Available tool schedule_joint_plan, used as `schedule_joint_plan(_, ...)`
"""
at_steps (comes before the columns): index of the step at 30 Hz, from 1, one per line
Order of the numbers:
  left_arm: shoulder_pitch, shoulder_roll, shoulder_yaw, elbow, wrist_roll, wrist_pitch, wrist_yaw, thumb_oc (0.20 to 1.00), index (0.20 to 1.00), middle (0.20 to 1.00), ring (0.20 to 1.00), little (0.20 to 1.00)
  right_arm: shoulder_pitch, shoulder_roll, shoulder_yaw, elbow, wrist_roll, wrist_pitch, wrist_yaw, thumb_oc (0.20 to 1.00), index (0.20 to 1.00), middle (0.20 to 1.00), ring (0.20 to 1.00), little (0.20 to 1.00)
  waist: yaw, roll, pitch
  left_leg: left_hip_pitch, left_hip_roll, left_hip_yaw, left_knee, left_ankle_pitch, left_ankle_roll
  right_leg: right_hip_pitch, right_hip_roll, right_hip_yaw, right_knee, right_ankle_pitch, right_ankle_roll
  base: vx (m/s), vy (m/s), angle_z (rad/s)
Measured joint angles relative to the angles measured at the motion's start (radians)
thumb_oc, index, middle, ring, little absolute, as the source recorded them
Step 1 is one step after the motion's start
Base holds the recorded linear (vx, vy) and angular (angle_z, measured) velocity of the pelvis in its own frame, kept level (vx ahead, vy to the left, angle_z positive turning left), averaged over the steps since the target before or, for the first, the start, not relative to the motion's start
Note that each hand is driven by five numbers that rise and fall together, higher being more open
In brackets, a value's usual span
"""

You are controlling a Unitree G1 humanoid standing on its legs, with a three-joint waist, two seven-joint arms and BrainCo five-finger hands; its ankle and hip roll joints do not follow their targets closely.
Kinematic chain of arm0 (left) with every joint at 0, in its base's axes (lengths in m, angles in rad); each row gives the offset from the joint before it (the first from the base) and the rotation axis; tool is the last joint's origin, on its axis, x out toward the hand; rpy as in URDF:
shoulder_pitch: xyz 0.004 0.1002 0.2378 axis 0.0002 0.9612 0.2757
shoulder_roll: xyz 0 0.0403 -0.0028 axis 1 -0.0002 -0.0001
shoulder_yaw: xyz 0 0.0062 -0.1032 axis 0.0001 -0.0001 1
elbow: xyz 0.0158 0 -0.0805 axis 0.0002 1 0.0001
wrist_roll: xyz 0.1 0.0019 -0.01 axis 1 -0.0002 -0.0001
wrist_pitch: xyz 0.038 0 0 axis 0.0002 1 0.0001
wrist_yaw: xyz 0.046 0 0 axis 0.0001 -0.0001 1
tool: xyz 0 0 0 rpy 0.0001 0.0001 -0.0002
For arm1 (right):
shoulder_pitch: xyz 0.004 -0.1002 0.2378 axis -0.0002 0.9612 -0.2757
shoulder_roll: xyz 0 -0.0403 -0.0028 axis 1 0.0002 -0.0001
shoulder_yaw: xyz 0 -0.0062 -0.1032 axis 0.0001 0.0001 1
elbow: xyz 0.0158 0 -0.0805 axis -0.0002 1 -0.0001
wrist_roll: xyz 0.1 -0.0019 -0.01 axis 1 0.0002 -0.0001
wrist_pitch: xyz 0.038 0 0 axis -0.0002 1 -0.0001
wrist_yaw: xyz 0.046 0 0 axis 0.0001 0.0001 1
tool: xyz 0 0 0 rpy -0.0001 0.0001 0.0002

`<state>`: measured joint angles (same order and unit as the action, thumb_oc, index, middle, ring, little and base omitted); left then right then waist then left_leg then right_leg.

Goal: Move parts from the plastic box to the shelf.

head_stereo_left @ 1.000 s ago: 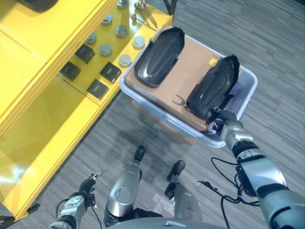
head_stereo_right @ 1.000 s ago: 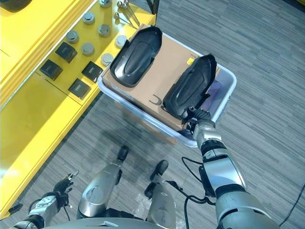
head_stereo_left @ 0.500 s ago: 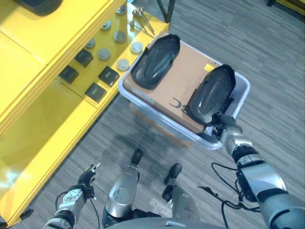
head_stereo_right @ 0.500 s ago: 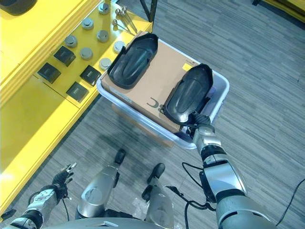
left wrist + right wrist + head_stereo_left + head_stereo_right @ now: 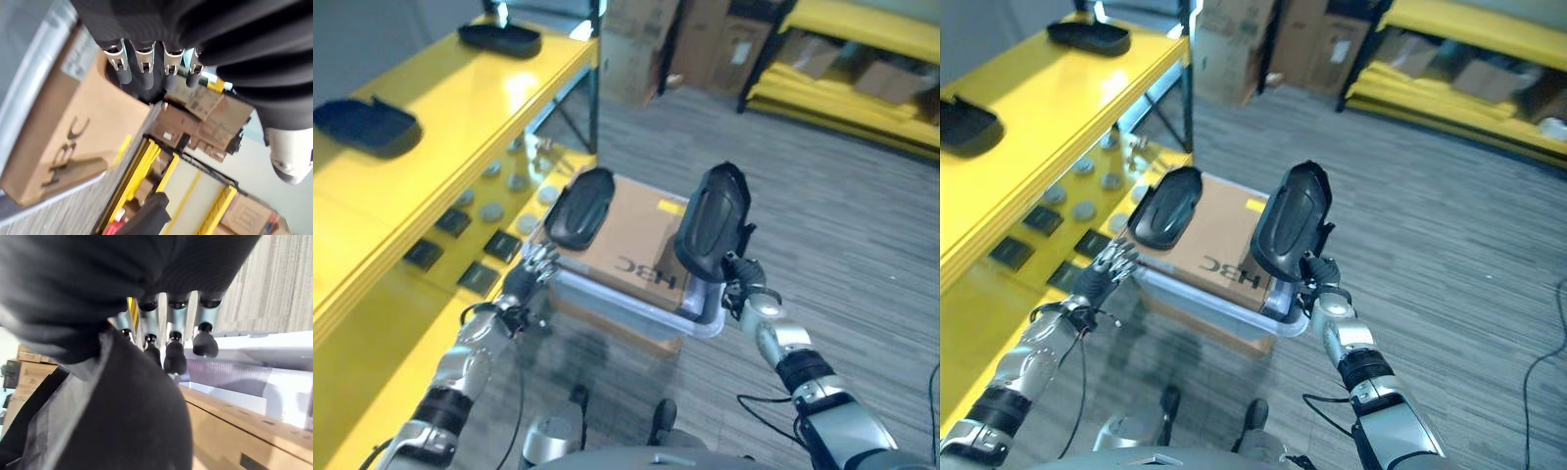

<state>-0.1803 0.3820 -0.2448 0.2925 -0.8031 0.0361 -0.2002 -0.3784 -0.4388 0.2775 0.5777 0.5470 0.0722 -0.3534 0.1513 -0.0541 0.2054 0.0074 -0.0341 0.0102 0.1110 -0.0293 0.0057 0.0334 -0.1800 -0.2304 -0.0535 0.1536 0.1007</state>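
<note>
My right hand [image 5: 742,281] is shut on the lower end of a black moulded part [image 5: 710,223] and holds it upright above the right side of the clear plastic box [image 5: 636,306]. In the right wrist view its fingers [image 5: 173,352] curl over the part's [image 5: 122,421] edge. A second black part [image 5: 579,208] lies on the brown cardboard box [image 5: 631,247] inside the plastic box. My left hand [image 5: 536,264] is open at the box's left edge, just below that part, fingers [image 5: 142,68] straight towards it. Two more black parts [image 5: 367,125] [image 5: 501,37] rest on the yellow shelf [image 5: 460,108].
The shelf's lower level [image 5: 401,313] carries small dark square pieces [image 5: 499,245] and grey discs [image 5: 491,210]. Cardboard boxes [image 5: 636,49] stand on the floor at the back. Another yellow rack [image 5: 862,59] with boxes runs along the far right. Grey carpet [image 5: 862,235] lies to the box's right.
The camera has tilted up. My right hand has raised its black part from flat on the cardboard to upright. My left hand has risen from low by the floor to the box's left edge.
</note>
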Motion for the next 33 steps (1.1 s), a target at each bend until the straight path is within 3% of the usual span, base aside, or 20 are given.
schedule_joint_plan(9,-0.214,-0.129,-0.169,0.124,-0.02,0.072,0.106,1.0,1.0,1.0,1.0,1.0,0.009,0.004,0.075,-0.09,-0.063,0.021,0.052,0.2,0.2,0.2,0.2,0.2,-0.123,0.02,-0.066,0.054,0.024,0.076,-0.042,0.01,-0.005,0.003,0.027,0.073,-0.021,0.023,-0.005,0.02,0.002,-0.28)
schedule_joint_plan(15,-0.325,-0.168,-0.189,0.236,-0.1,0.076,0.157,1.0,1.0,1.0,1.0,1.0,-0.006,-0.006,0.088,-0.089,-0.084,0.054,0.08,0.2,0.2,0.2,0.2,0.2,-0.179,0.029,-0.072,0.102,0.042,0.117,-0.09,0.022,-0.016,0.005,0.048,0.11,-0.027,0.024,-0.005,0.02,-0.018,-0.24)
schedule_joint_plan(26,-0.378,-0.184,-0.2,0.234,-0.11,0.085,0.215,1.0,1.0,1.0,1.0,1.0,-0.026,0.001,0.154,-0.085,-0.085,0.064,0.135,0.2,0.2,0.2,0.2,0.2,-0.195,0.028,-0.077,0.116,0.053,0.131,-0.116,0.037,-0.025,0.001,0.063,0.122,-0.027,0.025,-0.01,0.0,-0.011,-0.04)
schedule_joint_plan(33,-0.379,-0.166,-0.229,0.261,0.077,0.147,0.343,1.0,1.0,1.0,1.0,1.0,-0.026,0.002,0.155,-0.085,-0.116,0.065,0.134,0.2,0.2,0.2,0.2,0.2,-0.191,0.028,-0.078,0.117,0.053,0.132,-0.119,0.037,-0.025,0.0,0.064,0.123,-0.027,0.025,-0.01,0.0,0.0,0.0)
